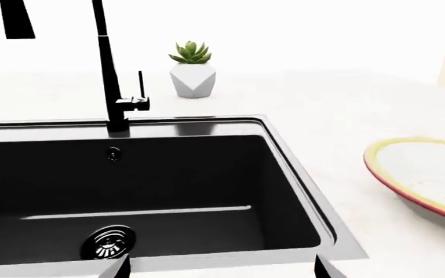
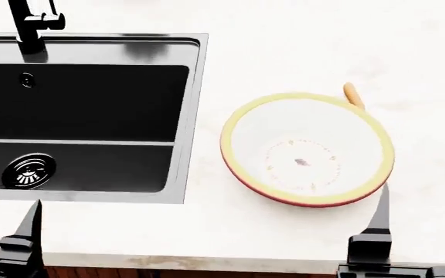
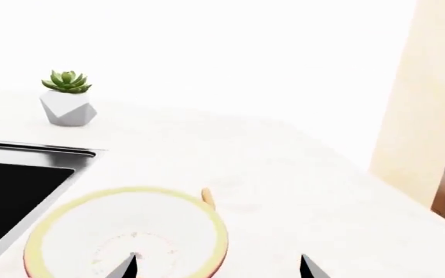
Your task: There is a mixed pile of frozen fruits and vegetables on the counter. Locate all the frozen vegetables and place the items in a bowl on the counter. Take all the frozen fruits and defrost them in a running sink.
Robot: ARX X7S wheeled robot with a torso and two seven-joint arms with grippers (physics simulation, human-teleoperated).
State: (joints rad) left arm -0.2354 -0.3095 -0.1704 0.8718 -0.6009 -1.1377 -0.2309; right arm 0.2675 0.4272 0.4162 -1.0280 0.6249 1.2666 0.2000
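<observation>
Carrot [image 2: 352, 94] at bowl [image 2: 242, 119] rim's upper right on bench [image 2: 284, 35]: slim, rigid, likely frost-slick, grip mid-length; both jaws spread wide, empty.

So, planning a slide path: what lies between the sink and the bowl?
Nothing: only bare white counter separates the sink rim from the bowl, clearest in the head view.

**Hidden and cut off**

The carrot [image 2: 352, 94] shows only as an orange tip behind the bowl's [image 2: 234, 124] far rim. The sink [image 2: 195, 116] runs off the head view's left edge, and the faucet [image 2: 29, 23] off its top. Of each gripper only fingertips appear in the wrist views.
</observation>
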